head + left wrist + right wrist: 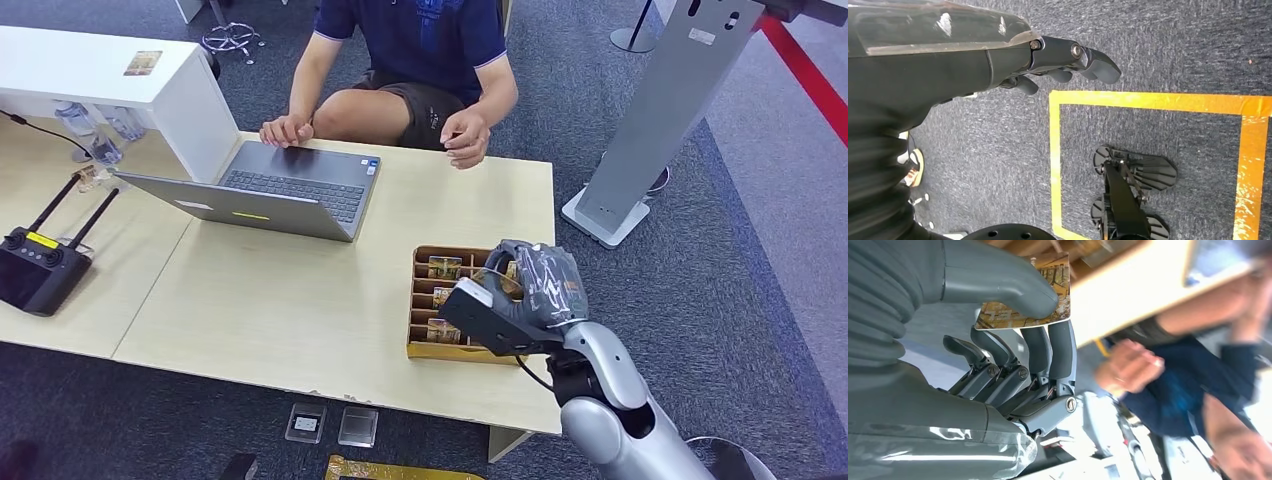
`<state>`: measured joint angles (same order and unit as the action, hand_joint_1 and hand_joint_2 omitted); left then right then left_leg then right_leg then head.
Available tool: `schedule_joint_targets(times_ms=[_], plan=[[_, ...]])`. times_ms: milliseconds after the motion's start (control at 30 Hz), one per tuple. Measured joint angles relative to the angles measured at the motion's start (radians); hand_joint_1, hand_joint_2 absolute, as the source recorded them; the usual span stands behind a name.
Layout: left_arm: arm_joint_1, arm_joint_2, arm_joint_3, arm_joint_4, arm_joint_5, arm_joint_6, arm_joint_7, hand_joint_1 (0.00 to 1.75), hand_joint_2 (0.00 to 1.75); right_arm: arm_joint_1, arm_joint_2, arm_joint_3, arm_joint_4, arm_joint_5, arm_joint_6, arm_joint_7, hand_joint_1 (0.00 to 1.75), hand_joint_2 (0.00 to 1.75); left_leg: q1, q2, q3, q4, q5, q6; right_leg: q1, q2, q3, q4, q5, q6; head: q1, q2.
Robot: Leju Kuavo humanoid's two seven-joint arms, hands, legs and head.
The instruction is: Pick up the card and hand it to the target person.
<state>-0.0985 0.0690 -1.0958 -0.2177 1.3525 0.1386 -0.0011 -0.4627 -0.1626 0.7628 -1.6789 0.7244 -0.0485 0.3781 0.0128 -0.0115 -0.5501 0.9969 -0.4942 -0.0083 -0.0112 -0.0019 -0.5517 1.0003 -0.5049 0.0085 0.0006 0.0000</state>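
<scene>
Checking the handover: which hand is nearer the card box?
Right. The right hand is over the card box on the table, pinching a card. The left hand hangs over the carpet, off the table.

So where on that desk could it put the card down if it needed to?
Bare wood lies between the laptop and the card tray, and along the near desk edge. The tray has empty slots; the right hand, holding the card, hangs over it.

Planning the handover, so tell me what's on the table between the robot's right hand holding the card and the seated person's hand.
Bare tabletop, seen in the head view. The right hand pinches the card over the card box; nothing lies between it and the person's hand.
</scene>
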Motion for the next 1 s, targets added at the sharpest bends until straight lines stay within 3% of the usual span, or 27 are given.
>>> schedule_joint_targets(times_ms=[267,500,800,933,1000], plan=[[-0.012,0.000,-0.006,0.000,-0.034,-0.005,0.009,0.00,1.75,-0.175,0.021,0.005,0.088,-0.109,-0.047,-0.055,1.75,1.75,0.000,0.000,-0.001,0.000,0.000,0.000,0.000,-0.001,0.000,0.001,0.000,0.000,0.001,0.000],[-0.044,-0.002,-0.025,0.000,-0.045,-0.005,0.027,0.00,1.75,-0.381,0.120,0.029,0.488,-0.126,-0.140,-0.155,1.75,1.75,0.000,-0.003,-0.003,0.000,0.002,0.000,0.000,-0.003,-0.001,0.002,0.001,-0.001,-0.001,0.000],[-0.042,-0.005,-0.028,0.000,-0.025,0.015,0.031,0.00,1.75,-0.456,0.239,0.063,0.892,-0.099,-0.194,-0.208,1.75,1.75,0.000,-0.003,-0.004,0.000,0.002,-0.001,0.000,-0.003,-0.003,0.002,0.000,-0.001,-0.001,0.000],[-0.037,-0.005,-0.028,0.000,-0.020,0.014,0.035,0.00,1.75,-0.465,0.266,0.073,0.986,-0.092,-0.206,-0.211,0.00,1.75,0.000,-0.003,-0.004,0.000,0.002,-0.001,0.000,-0.003,-0.003,0.002,0.000,-0.001,0.000,0.000],[-0.035,-0.005,-0.028,0.000,-0.019,0.009,0.035,0.00,1.75,-0.468,0.276,0.079,1.021,-0.087,-0.208,-0.213,0.00,1.75,0.000,-0.003,-0.004,0.000,0.002,-0.001,0.000,-0.003,-0.003,0.002,0.000,-0.001,0.000,0.000]])
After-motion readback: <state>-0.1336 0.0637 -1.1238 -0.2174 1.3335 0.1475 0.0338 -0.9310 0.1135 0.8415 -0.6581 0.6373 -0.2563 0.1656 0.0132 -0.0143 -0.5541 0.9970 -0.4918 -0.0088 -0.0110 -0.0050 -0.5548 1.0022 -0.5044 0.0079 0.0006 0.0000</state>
